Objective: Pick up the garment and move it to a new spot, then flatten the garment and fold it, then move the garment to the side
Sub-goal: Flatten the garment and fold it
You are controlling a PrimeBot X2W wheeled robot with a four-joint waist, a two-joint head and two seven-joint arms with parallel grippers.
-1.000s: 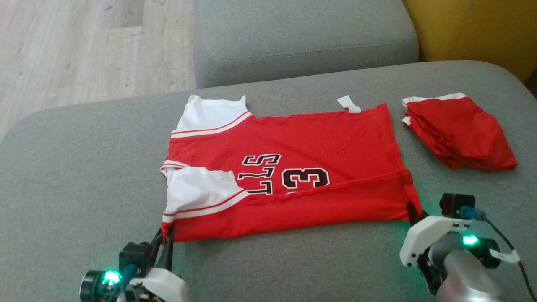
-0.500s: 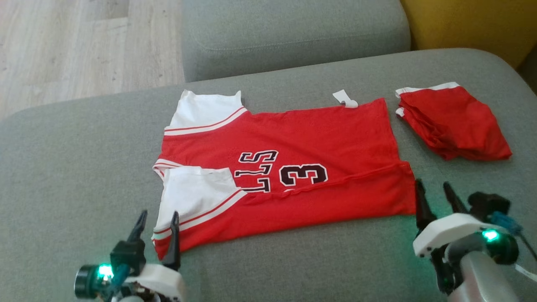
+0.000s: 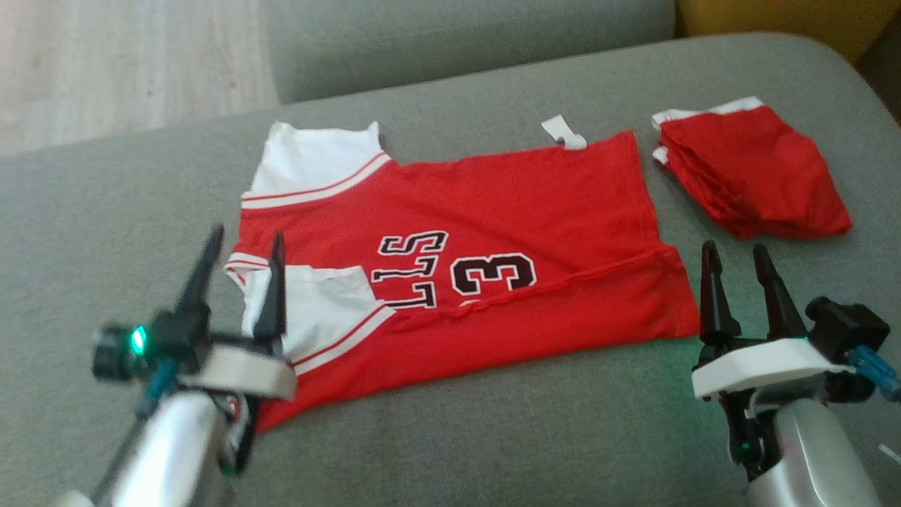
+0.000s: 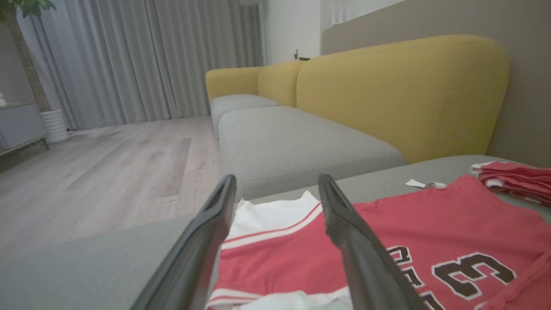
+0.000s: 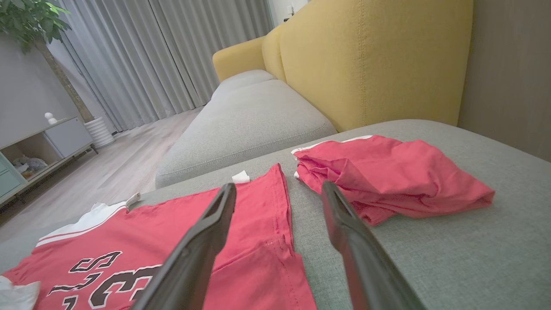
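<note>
The garment is a red jersey with white sleeves and black lettering, lying on the grey sofa cushion with its near long edge folded over. It also appears in the left wrist view as the garment and in the right wrist view as the garment. My left gripper hangs open above the jersey's left end, near the folded white sleeve, holding nothing. My right gripper stands open just off the jersey's right hem corner, also with nothing between its fingers.
A second red piece of clothing, folded, lies to the right of the jersey on the same cushion. Another grey cushion and the yellow sofa back lie beyond. Wooden floor is at the far left.
Both grippers have let go of the jersey's near edge, opened and lifted away. The camera has shifted, so the whole scene sits higher in view.
</note>
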